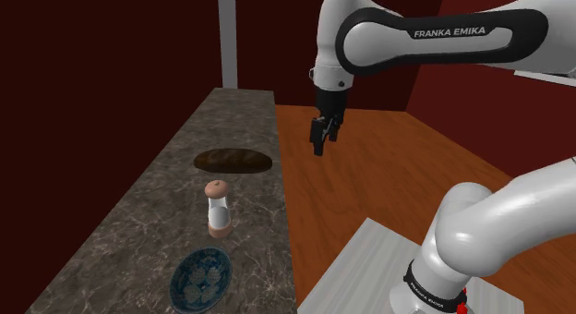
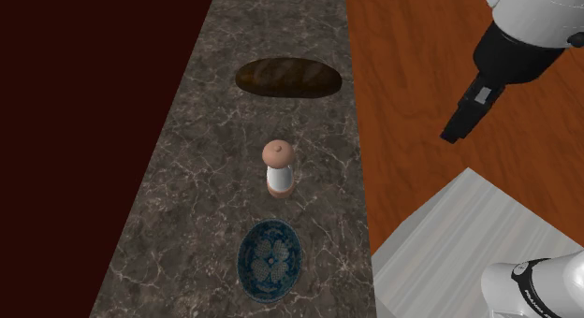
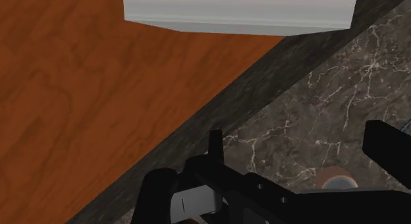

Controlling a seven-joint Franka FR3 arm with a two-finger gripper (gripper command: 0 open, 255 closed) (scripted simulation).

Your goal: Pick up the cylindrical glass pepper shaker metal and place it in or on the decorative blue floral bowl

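Observation:
The pepper shaker (image 1: pixel 218 209) stands upright on the dark marble counter (image 1: pixel 138 229); it has a pale body with a rounded brownish cap and base. Close in front of it lies the blue floral bowl (image 1: pixel 200 276), tilted up on the counter. In the second exterior view the shaker (image 2: pixel 279 166) stands just beyond the bowl (image 2: pixel 269 258). My gripper (image 1: pixel 323 141) hangs open and holds nothing, up in the air past the counter's edge, over the wooden floor (image 2: pixel 412 73). In the wrist view the shaker's base and lower body show near the right finger (image 3: pixel 388 150).
A dark brown bread loaf (image 1: pixel 232 161) lies further along the counter beyond the shaker. The grey stand (image 1: pixel 369 266) sits beside the counter's near end. Dark red walls and a grey post (image 1: pixel 227 40) close off the far end.

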